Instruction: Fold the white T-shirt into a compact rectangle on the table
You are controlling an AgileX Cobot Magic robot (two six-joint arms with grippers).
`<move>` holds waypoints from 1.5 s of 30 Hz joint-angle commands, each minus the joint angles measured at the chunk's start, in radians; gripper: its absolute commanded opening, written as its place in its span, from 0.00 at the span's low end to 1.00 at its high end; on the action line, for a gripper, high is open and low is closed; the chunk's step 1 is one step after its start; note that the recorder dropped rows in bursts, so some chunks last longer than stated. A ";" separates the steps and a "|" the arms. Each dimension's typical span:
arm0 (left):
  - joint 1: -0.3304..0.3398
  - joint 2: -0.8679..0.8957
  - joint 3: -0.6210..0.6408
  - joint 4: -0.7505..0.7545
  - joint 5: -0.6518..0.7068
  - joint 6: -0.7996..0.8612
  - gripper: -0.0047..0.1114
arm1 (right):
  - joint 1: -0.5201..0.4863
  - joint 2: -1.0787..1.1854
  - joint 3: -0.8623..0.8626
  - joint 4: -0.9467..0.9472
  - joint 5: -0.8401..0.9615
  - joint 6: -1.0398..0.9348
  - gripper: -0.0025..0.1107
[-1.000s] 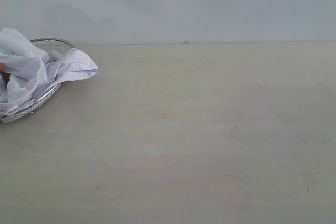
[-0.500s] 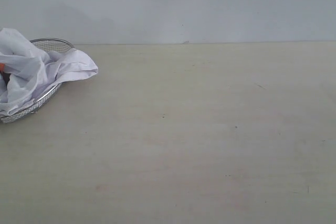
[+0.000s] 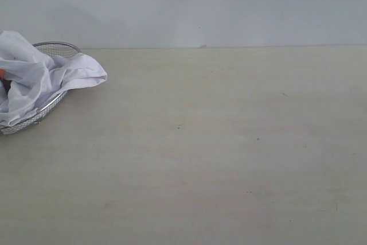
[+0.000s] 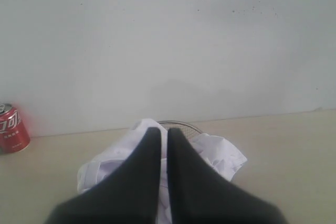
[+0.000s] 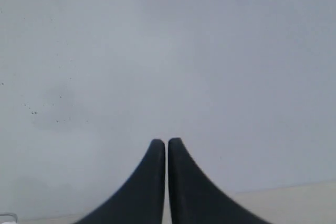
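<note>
The white T-shirt (image 3: pixel 40 81) lies crumpled in a round wire-mesh basket (image 3: pixel 57 48) at the far left of the pale beige table (image 3: pixel 218 142), one flap hanging over the rim. An orange bit shows at the left edge. The left wrist view looks at the same white T-shirt (image 4: pixel 220 153) beyond my left gripper (image 4: pixel 163 130), whose black fingers are shut with nothing between them, short of the cloth. My right gripper (image 5: pixel 166 142) is shut too, facing the wall. Neither gripper appears in the exterior view.
A red soda can (image 4: pixel 12 128) stands on the table against the wall, beside the basket (image 4: pixel 178 126) in the left wrist view. A grey wall (image 3: pixel 229 4) bounds the table's far edge.
</note>
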 commanded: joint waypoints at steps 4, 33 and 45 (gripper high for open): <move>0.001 0.044 -0.008 -0.001 -0.062 0.003 0.08 | 0.000 0.210 -0.281 -0.001 0.358 -0.030 0.02; 0.136 0.422 -0.104 -0.005 -0.170 -0.001 0.08 | 0.081 1.015 -0.539 0.003 0.068 -0.064 0.02; 0.149 0.869 -0.715 -0.022 0.600 0.297 0.08 | 0.517 1.284 -0.819 -0.544 0.240 -0.087 0.02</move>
